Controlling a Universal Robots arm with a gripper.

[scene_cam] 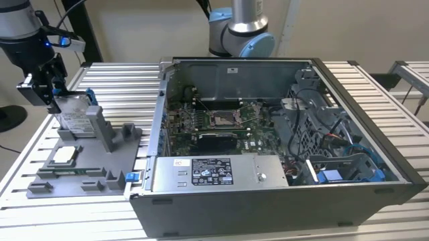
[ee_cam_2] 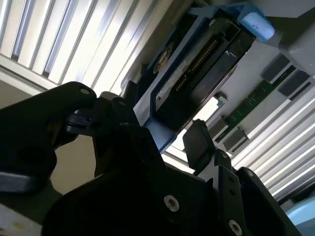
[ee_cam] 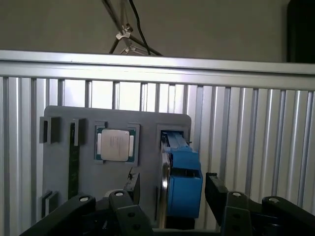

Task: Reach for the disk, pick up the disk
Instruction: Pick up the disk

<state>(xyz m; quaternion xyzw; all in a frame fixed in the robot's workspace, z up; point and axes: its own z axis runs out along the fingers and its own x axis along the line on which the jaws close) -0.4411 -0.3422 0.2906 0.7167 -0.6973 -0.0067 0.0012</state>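
On the slatted metal table (scene_cam: 375, 85), an open computer case (scene_cam: 268, 211) takes the middle. Its grey box (scene_cam: 214, 173) carries a black-and-white label, the print too small to read. At the exterior view's left of the case a grey tray (scene_cam: 74, 183) lies close to the table's edge. The disk (scene_cam: 75, 119) stands on edge in a tray slot, white label showing, blue rail along its top. The gripper (scene_cam: 52, 100) hangs over it with jaws apart, fingers (ee_cam: 214, 189) on either side of the disk with slim gaps, gripping nothing. A square chip (scene_cam: 65, 154) lies flat in the tray near the disk, not touching it.
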